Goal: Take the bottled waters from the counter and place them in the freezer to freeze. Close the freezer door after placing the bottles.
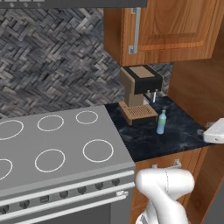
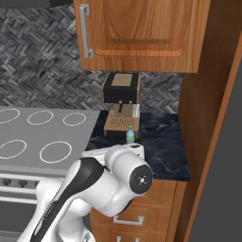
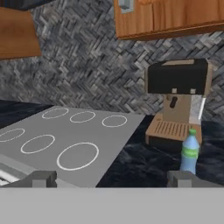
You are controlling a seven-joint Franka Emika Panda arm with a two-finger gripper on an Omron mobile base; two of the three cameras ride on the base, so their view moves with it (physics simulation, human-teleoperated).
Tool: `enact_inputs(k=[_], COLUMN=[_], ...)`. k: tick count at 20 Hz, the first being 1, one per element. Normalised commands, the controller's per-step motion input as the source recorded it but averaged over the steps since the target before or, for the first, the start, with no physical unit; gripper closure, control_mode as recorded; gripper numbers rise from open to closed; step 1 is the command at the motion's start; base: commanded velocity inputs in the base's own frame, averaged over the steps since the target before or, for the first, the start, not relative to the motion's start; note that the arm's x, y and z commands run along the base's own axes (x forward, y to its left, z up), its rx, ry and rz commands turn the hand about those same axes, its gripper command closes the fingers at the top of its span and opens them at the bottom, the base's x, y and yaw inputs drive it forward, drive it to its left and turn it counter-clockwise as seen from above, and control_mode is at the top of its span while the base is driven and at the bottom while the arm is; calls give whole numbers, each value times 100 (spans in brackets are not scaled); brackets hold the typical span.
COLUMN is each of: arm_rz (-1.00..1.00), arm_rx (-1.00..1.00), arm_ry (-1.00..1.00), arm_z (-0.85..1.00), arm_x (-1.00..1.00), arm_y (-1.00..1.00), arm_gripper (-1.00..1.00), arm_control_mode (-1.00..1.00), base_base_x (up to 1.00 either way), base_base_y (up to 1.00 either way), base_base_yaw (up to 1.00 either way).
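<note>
1. My claw (image 3: 111,178) hangs released, its two dark fingertips (image 3: 42,178) spread wide with nothing between them, low over the black marbled surface.
2. A clear bluish bottle (image 1: 161,122) with a green cap stands upright on the black marbled surface (image 1: 183,131), just right of the coffee machine's tray and a little nearer to me than it.
3. In my hand view that bottle (image 3: 190,151) rises just above my right fingertip, apart from it, with the coffee machine (image 3: 177,100) behind it to the left.
4. The coffee machine (image 1: 139,92) is tan with a black top block and sits at the far end of the surface against the patterned grey wall (image 1: 52,61).
5. The grey stovetop (image 1: 61,144) with its white rings lies left of the surface, touching it along one edge.
6. A brown wooden wall cupboard (image 1: 175,30) with a silver handle hangs above the coffee machine.
7. From the right base view my white hand shows just below the bottle; the green cap shows above it.
8. Brown wooden drawers (image 2: 156,203) with silver handles sit beneath the surface.
</note>
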Motion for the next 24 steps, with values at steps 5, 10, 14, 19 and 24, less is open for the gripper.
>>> enact_inputs(k=[5, 10, 14, 19, 24], arm_rz=[-3, 0, 0, -8, -11], arm_rx=[6, 0, 0, -1, 0], arm_ry=[-7, -9, -2, 3, 4], arm_z=[-40, -7, -4, -7, -8], arm_x=[54, 8, 13, 29, 20], arm_y=[16, 0, -4, 0, -5], arm_gripper=[-100, -100, -100, -100, -100], arm_control_mode=[-100, -100, -100, -100, -100], base_base_x=[0, 0, 0, 0, 0], base_base_y=[0, 0, 0, 0, 0], base_base_yaw=[0, 0, 0, 0, 0])
